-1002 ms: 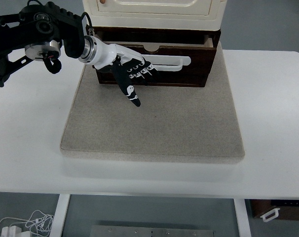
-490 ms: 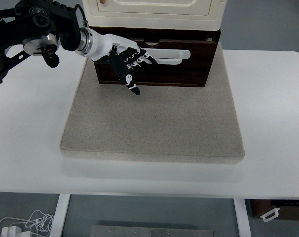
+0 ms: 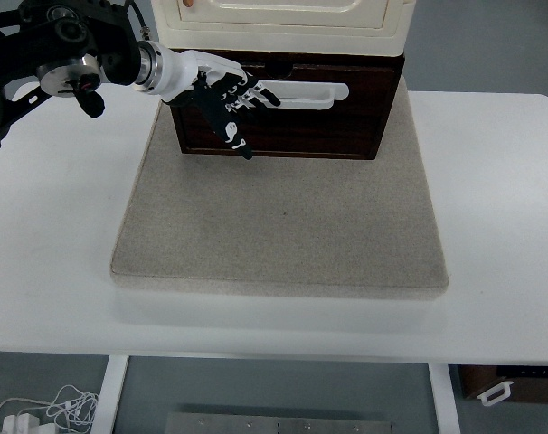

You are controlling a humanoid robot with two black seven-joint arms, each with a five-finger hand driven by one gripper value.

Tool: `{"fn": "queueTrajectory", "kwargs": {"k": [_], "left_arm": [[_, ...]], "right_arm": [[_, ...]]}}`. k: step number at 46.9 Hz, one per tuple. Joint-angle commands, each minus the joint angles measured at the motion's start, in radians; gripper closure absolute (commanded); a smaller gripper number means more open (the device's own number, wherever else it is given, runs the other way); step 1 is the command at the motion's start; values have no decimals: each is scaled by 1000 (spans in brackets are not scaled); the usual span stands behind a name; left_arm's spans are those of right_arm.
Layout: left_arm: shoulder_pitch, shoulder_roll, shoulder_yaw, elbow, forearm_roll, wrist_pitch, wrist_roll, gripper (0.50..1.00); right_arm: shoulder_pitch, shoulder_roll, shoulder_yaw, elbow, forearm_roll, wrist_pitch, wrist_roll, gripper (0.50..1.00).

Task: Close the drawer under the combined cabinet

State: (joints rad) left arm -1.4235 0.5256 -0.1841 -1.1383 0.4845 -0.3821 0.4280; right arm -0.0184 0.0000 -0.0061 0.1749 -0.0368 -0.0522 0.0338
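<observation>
Over the last second the left hand [image 3: 222,107], fingers [image 3: 256,96] held flat against the drawer [image 3: 283,113], has pushed it back under the cabinet [image 3: 283,18] — nearly flush, closure almost complete.

Counts: 1 cabinet [image 3: 283,23], cream upper part w/ dark wood base. 1 drawer [image 3: 301,122] under it, w/ 1 white handle [image 3: 306,95]. 1 grey mat [image 3: 283,217]. 1 white counter [image 3: 500,208]. 1 robot arm [image 3: 48,59] in view, from the left, w/ 1 hand [image 3: 222,101]. 1 white cable bundle [image 3: 48,411] on floor, bottom left.
</observation>
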Motion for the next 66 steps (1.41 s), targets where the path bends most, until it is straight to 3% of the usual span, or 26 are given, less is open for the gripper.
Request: {"fn": "queueTrajectory", "kwargs": {"k": [1,31,49,59,66], "left_arm": [[0,1,0,9,0,8,-3,500],[2,8,-20,34,-3,6,-21,500],[2,7,-113,-5,-17,-147,-23,500],[58,-3,-310,-54,-50,-201,-110,500],[58,-3,-437,-52,-98,-216,-238,500]], "right_arm": [[0,0,0,0,0,0,0,548],[0,0,0,0,0,0,0,548],[0,0,0,0,-2,0,0,548],[0,0,0,0,0,0,0,548],[0,0,0,0,0,0,0,548]]}}
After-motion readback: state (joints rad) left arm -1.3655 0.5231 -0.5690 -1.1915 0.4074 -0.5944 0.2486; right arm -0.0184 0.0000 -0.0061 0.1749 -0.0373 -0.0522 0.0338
